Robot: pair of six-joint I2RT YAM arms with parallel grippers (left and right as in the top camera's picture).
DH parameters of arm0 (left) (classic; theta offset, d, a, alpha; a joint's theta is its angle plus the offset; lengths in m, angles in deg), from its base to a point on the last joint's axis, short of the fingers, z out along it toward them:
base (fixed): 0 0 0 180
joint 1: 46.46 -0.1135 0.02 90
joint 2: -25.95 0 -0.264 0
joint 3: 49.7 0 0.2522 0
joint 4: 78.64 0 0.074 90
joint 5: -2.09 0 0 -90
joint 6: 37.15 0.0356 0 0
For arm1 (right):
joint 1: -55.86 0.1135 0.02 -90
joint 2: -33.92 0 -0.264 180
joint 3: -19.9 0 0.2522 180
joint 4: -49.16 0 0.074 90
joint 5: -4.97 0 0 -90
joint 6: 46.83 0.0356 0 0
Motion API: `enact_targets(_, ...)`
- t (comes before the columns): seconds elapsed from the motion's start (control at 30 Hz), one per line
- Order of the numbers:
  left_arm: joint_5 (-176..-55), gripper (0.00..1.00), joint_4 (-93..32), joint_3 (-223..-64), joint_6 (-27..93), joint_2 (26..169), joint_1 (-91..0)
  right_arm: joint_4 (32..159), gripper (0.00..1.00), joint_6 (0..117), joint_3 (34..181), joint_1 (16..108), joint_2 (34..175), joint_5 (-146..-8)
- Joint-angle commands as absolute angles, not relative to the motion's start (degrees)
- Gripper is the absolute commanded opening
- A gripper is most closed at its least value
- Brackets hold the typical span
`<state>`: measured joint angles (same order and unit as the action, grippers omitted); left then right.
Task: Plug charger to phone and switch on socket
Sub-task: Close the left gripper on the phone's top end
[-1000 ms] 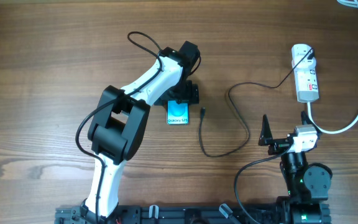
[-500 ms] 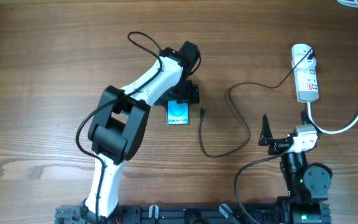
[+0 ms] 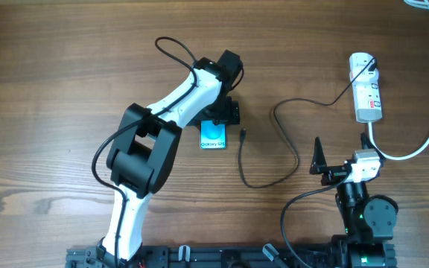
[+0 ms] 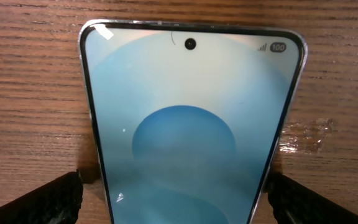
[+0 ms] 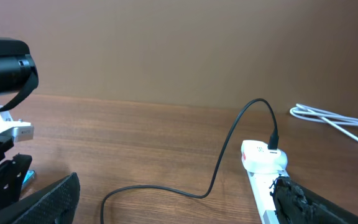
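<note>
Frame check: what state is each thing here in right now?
Phone: lying flat, screen lit, nothing plugged in.
Charger: plug in the socket, tip loose beside the phone.
Socket: holds the charger's plug; switch position unreadable.
Left pincer: open, straddling the phone.
Right pincer: open, empty.

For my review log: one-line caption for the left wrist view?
Left hand, open, straddles the lit phone lying screen-up on the wooden table.
</note>
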<state>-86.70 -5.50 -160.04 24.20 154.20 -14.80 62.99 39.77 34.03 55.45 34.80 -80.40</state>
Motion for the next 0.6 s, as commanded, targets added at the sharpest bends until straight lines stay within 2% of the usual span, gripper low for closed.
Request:
enact_targets(0.0,-82.9,1.00,-5.6,-158.1,22.6,156.6,-14.1,62.8,1.00,38.7,34.0,55.7,34.5,-81.2)
enact_targets(0.57,-84.6,1.00,-6.5,-158.1,23.0,156.6,-14.5,62.8,1.00,38.7,34.0,55.7,34.5,-81.1)
